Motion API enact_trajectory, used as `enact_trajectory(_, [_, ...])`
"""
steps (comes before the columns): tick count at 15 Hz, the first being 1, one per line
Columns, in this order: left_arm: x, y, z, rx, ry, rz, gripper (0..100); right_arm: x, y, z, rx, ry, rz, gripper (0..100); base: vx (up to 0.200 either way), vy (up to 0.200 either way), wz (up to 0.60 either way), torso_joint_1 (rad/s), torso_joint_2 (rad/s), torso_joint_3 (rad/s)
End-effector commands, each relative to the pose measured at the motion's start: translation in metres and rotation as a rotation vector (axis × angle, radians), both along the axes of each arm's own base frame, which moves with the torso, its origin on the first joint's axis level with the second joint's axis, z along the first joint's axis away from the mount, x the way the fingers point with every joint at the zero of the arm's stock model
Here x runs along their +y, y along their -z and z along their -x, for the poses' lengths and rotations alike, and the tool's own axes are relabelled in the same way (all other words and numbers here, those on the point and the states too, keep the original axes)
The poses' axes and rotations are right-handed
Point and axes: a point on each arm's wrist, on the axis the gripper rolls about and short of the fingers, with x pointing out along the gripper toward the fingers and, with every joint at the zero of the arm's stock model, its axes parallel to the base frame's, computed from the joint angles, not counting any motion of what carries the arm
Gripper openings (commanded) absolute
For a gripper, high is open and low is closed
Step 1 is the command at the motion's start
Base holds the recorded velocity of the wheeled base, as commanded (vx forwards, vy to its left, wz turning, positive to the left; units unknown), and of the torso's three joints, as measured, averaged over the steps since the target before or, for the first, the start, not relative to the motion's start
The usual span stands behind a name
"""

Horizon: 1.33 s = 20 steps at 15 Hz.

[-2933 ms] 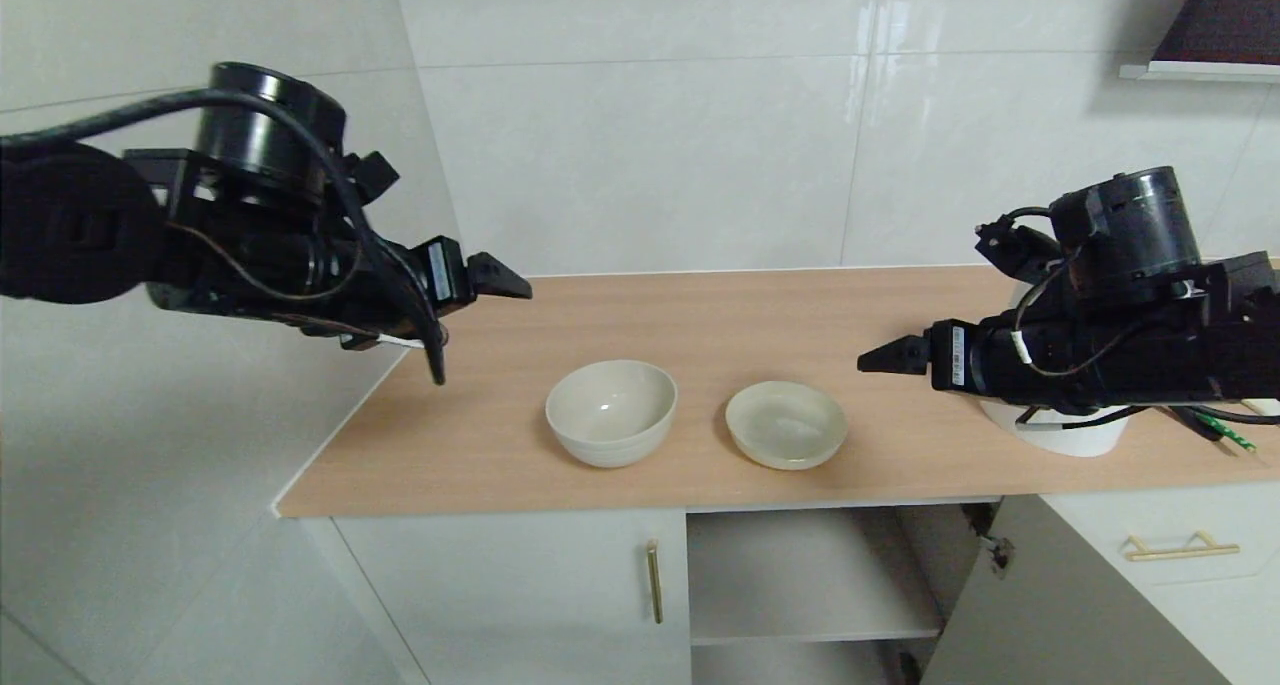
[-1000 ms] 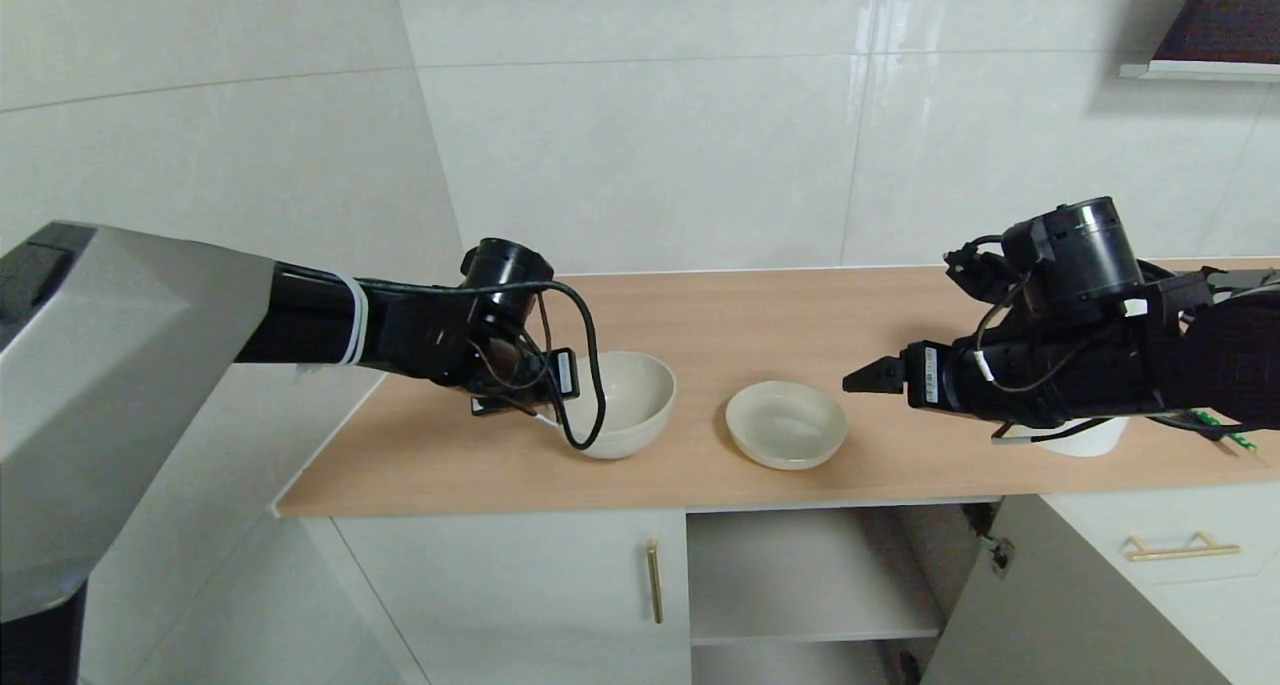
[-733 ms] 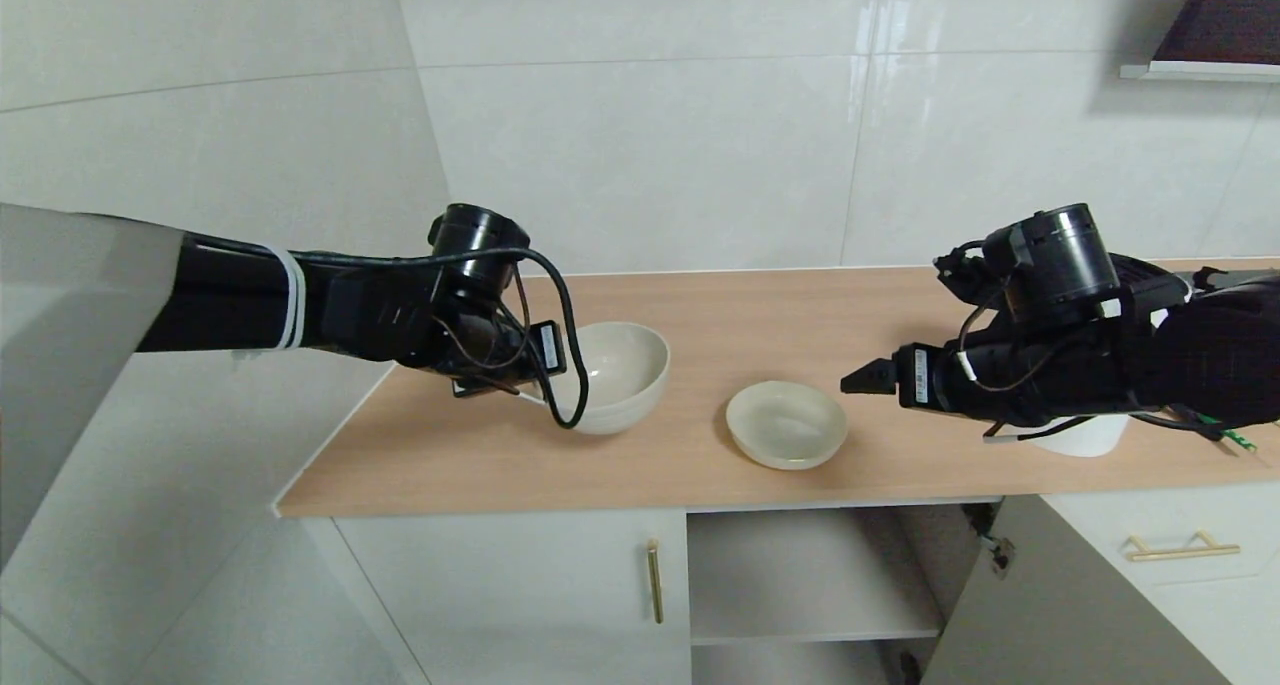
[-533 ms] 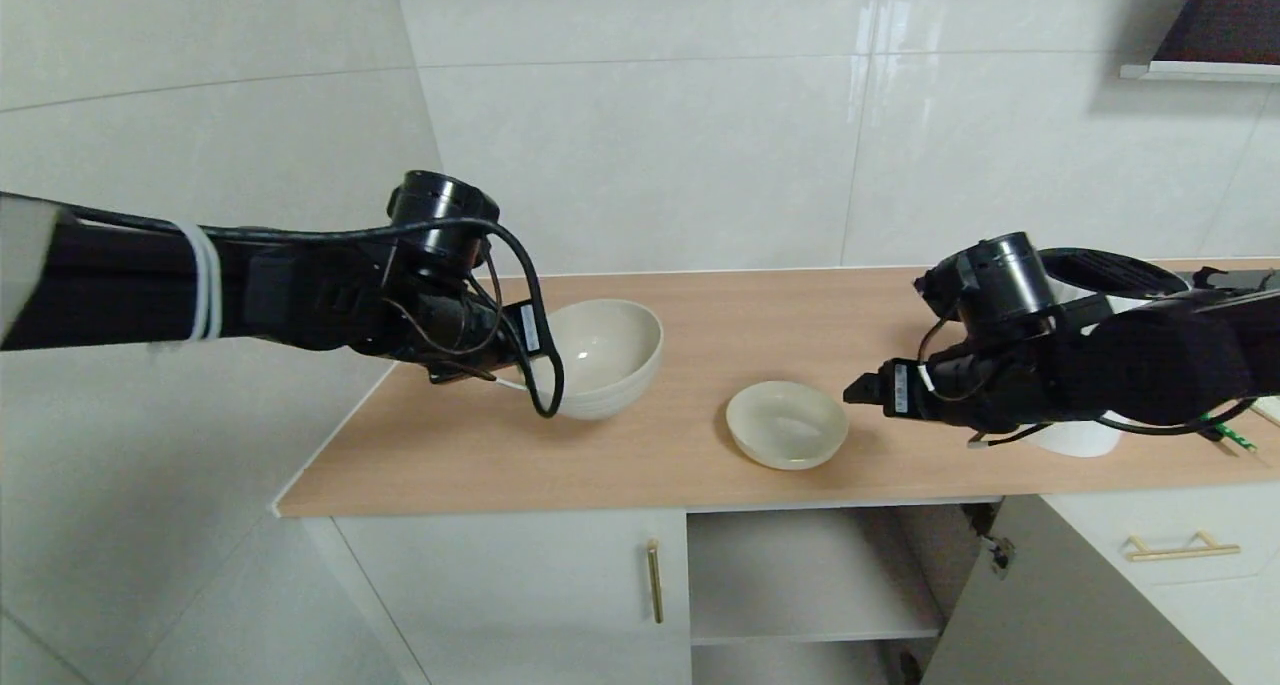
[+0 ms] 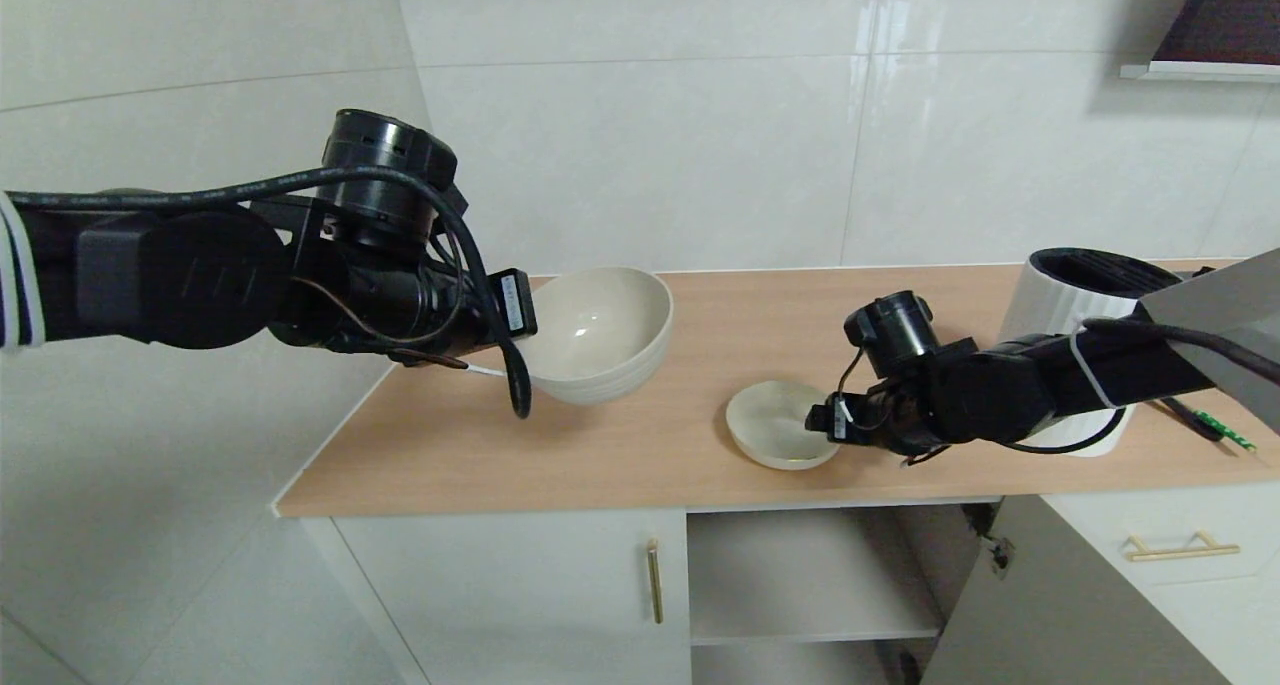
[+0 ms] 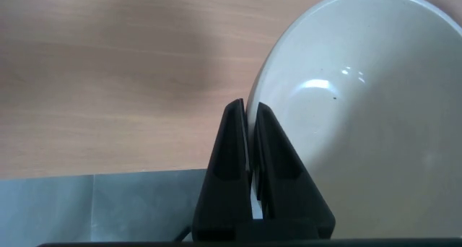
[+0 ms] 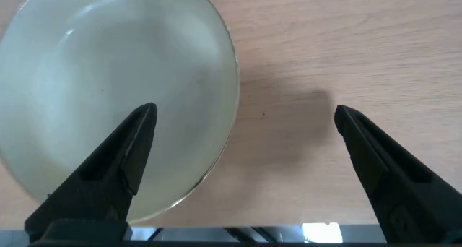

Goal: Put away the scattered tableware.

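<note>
Clamped on the rim of the bowl [image 5: 600, 335], your left gripper [image 6: 249, 110] holds it off the counter [image 5: 440, 445] for stowing; your right gripper [image 7: 244, 113] gapes wide astride the rim of the dish [image 7: 108, 95], seemingly ready to pinch.

light: bright, even, from above | glare: pale streaks on wall tiles [image 5: 860, 95], small highlights inside large bowl [image 5: 600, 330] | shadows: soft, on counter [image 5: 620, 455] below large bowl and beside small bowl [image 5: 772, 423]; open cupboard [image 5: 800, 565] dim inside, near centre
</note>
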Motion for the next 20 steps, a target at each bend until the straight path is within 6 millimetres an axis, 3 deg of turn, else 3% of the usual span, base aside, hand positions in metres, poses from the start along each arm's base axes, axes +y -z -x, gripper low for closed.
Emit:
enact_trajectory(1, [0.001, -0.003, 0.002, -0.008, 0.001, 0.003, 0, 0.001, 0.007, -0.002, 0.014, 0.000, 0.005, 100, 0.000, 0.000, 0.00, 0.000, 0.00, 0.000])
enact_trajectory(6, [0.001, -0.004, 0.002, -0.010, 0.001, 0.004, 0, 0.002, 0.008, -0.003, 0.011, 0.002, 0.002, 100, 0.000, 0.000, 0.00, 0.000, 0.00, 0.000])
enact_trajectory(7, [0.001, -0.005, 0.003, -0.012, 0.001, 0.005, 0, 0.002, 0.009, -0.004, 0.006, 0.003, -0.002, 0, 0.000, 0.000, 0.00, 0.000, 0.00, 0.000])
enact_trajectory(15, [0.006, -0.013, 0.016, -0.031, 0.002, 0.014, 0, 0.002, 0.004, -0.001, -0.008, 0.010, -0.020, 0, 0.000, 0.000, 0.00, 0.000, 0.00, 0.000])
enact_trajectory(19, [0.015, -0.028, 0.051, -0.080, 0.021, 0.038, 0, -0.014, -0.043, 0.034, -0.069, -0.015, -0.088, 0, 0.000, 0.000, 0.00, 0.000, 0.00, 0.000])
enact_trajectory(20, [0.015, -0.030, 0.079, -0.089, 0.072, 0.048, 0, -0.023, -0.069, 0.063, -0.098, -0.079, -0.145, 0, 0.000, 0.000, 0.00, 0.000, 0.00, 0.000])
